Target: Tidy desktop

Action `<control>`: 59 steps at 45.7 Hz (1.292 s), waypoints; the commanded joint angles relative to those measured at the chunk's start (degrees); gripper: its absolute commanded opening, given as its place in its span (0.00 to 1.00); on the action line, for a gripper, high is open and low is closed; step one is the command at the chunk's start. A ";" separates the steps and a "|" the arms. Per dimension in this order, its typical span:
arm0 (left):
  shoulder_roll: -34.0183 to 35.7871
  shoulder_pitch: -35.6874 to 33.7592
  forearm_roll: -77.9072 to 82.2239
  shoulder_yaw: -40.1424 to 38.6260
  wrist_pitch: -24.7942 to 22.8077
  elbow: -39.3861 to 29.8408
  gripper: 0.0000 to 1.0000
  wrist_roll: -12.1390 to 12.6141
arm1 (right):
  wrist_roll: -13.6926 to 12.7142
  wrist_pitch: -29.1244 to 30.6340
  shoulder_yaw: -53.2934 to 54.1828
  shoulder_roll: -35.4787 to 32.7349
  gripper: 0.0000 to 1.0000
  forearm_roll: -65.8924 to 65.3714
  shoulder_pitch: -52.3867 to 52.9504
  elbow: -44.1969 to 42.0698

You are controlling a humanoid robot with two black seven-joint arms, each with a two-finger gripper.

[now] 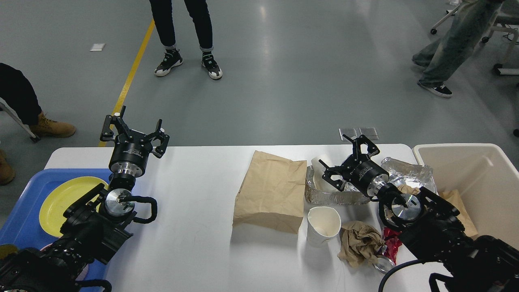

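The white desktop (194, 227) fills the lower half of the head view. On its right half lie a flat brown paper bag (271, 190), a white paper cup (323, 225), a crumpled brown paper (359, 242), a crushed red can (385, 253) and a foil tray (336, 194) with another white cup (321, 165) at its far side. My right gripper (352, 159) hovers open over the foil tray, holding nothing. My left gripper (134, 130) stands open and empty above the desktop's far left edge.
A blue tray (20, 219) with a yellow plate (61, 198) sits at the left end. A beige bin (478, 178) with brown paper inside stands at the right end, crumpled foil (405, 170) against it. People stand on the floor beyond the table.
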 commanded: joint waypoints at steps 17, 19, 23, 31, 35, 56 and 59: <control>0.00 0.00 -0.01 0.00 0.00 0.00 0.96 0.00 | 0.00 -0.01 -0.02 0.00 1.00 -0.01 0.00 0.00; 0.00 0.00 -0.01 0.00 0.00 0.00 0.96 0.00 | 0.00 -0.01 -0.02 0.00 1.00 -0.01 0.00 0.00; 0.00 0.00 -0.01 0.00 0.00 0.00 0.96 0.00 | 0.00 -0.01 -0.02 0.00 1.00 -0.01 0.00 0.00; 0.00 0.00 -0.01 0.00 0.00 0.00 0.96 0.00 | 0.00 -0.01 -0.02 0.00 1.00 -0.01 0.00 0.00; 0.00 0.00 -0.01 0.00 0.00 0.00 0.96 0.00 | 0.00 -0.01 -0.02 0.00 1.00 -0.01 0.00 0.00; 0.00 0.00 -0.01 0.00 0.00 0.00 0.96 0.00 | -0.35 -0.72 -0.20 -0.09 1.00 -0.01 3.51 0.18; 0.00 0.00 -0.01 0.00 0.00 0.00 0.96 0.00 | -0.35 -0.80 -0.11 -0.09 1.00 -0.01 4.83 0.18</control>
